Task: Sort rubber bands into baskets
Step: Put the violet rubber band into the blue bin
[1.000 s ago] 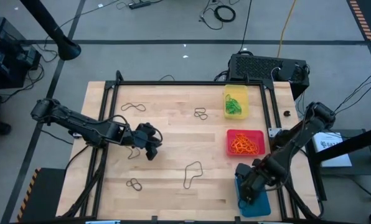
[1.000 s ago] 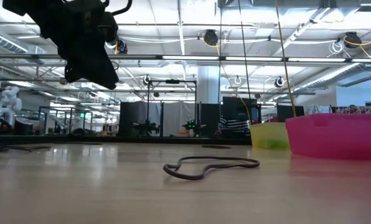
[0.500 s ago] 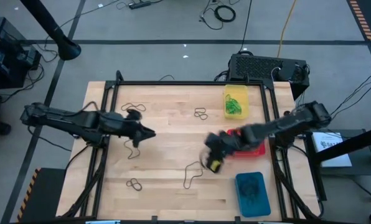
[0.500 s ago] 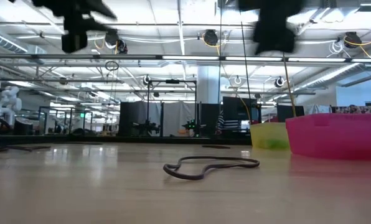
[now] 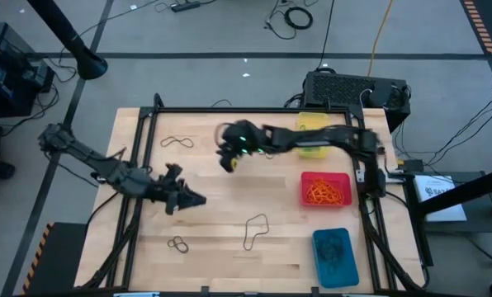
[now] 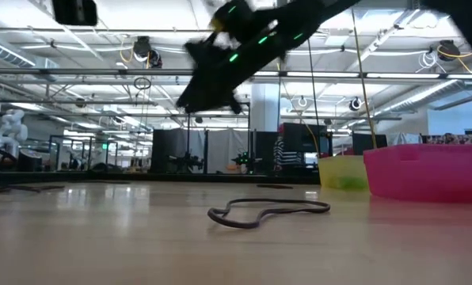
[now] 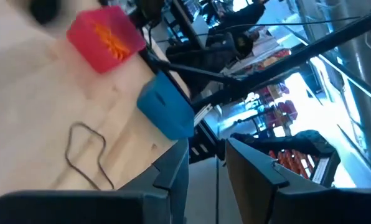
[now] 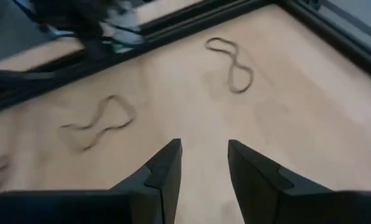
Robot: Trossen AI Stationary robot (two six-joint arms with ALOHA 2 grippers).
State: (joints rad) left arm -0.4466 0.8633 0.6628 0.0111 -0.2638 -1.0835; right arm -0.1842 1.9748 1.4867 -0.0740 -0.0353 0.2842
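Over the far middle of the table [image 5: 221, 256], the right hand [image 5: 229, 160] now hangs with its fingers apart and nothing between them. A second ago it stood over the blue basket [image 5: 335, 257] at the table's 5 o'clock corner, and half a second ago it was crossing the middle beside the red basket [image 5: 324, 189]. By my judgement it has finished a drop into the blue basket and is going for its next dark band.

The left hand [image 5: 192, 199] has risen and turned: it hangs over the left-centre of the table, fingers apart and empty, pointing toward 3 o'clock.

Dark rubber bands still lie loose on the table. A small one [image 5: 267, 151] lies just beside the right hand at its 3 o'clock. A figure-eight one [image 5: 177, 142] lies near it, toward 9 o'clock. The right wrist view shows two dark loops [image 8: 230, 59] ahead of the open fingers, not yet between them. A large loop [image 5: 255, 230] lies well apart at the hand's 6 o'clock, and a small band [image 5: 177, 243] lies at the table's 7 o'clock, below the left hand.

The yellow basket [image 5: 313, 135], at the table's 1 o'clock, holds green bands; the red one holds orange bands.
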